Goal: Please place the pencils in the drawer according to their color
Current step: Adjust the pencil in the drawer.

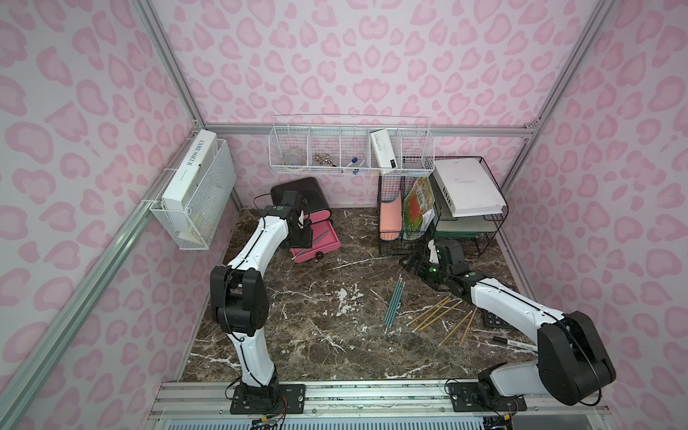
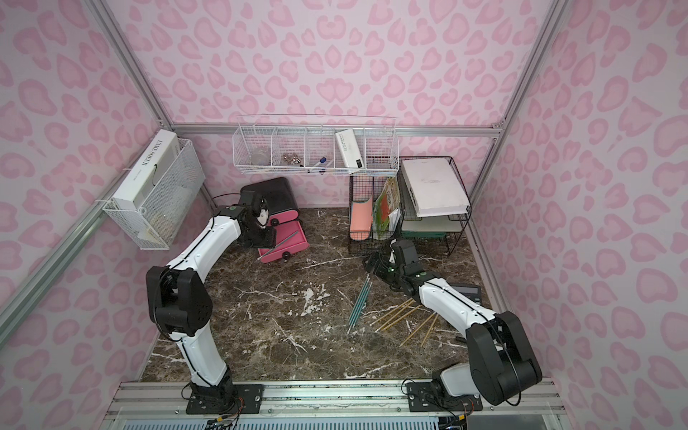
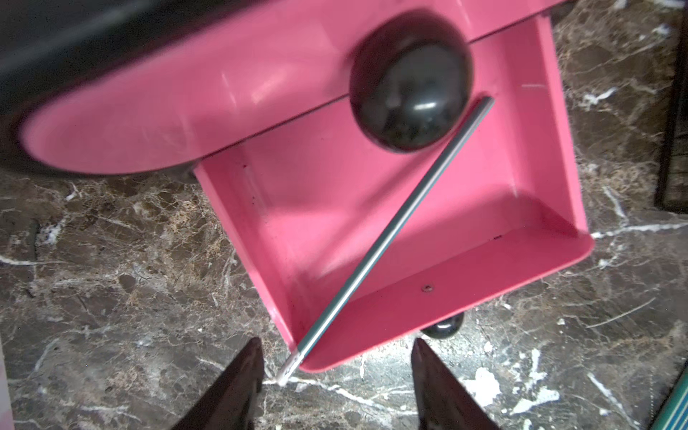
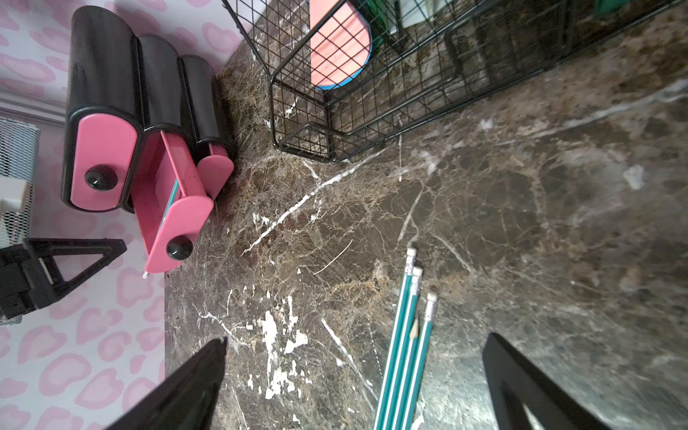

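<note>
Middle drawer (image 3: 551, 149) stands pulled out. One teal pencil (image 3: 391, 231) lies diagonally inside, seemingly too long to sit straight, its end poking over a corner. Left gripper (image 3: 337, 342) hovers above, jaws apart, empty. Right gripper (image 4: 357, 338), jaws wide, straddles the teal pencils (image 4: 405, 335) on the table (image 4: 521, 186), probably the next pick.

Left pincer (image 2: 266, 241) over the open pink drawer (image 2: 296, 248); one teal pencil (image 2: 286, 239) lies slantwise inside it. Teal pencils (image 2: 359, 302) and yellow pencils (image 2: 399, 317) on bench (image 2: 279, 335); right pincer (image 2: 372, 265) near the teal ones.
</note>
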Controlling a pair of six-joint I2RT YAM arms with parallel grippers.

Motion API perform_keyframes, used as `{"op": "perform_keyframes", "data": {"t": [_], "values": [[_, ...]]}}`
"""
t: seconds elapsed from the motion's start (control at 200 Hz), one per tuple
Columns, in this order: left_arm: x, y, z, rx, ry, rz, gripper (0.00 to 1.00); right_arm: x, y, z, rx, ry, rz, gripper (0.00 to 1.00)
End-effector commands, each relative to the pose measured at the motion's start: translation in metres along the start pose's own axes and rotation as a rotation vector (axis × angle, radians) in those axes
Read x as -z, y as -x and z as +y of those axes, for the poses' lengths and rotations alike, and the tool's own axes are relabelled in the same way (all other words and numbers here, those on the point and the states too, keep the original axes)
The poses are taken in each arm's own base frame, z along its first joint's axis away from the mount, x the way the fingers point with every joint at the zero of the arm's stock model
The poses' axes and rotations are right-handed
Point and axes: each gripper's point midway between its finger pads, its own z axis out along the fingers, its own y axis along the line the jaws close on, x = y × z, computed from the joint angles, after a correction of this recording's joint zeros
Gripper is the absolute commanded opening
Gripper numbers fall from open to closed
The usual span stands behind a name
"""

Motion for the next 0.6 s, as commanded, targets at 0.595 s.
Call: {"op": "perform_keyframes", "data": {"t": [0.595], "values": [[-0.027, -0.047, 0.016, 0.225, 0.025, 0.046, 0.74, 0.003, 0.000, -0.003, 0.013, -0.011, -0.007, 0.99]]}}
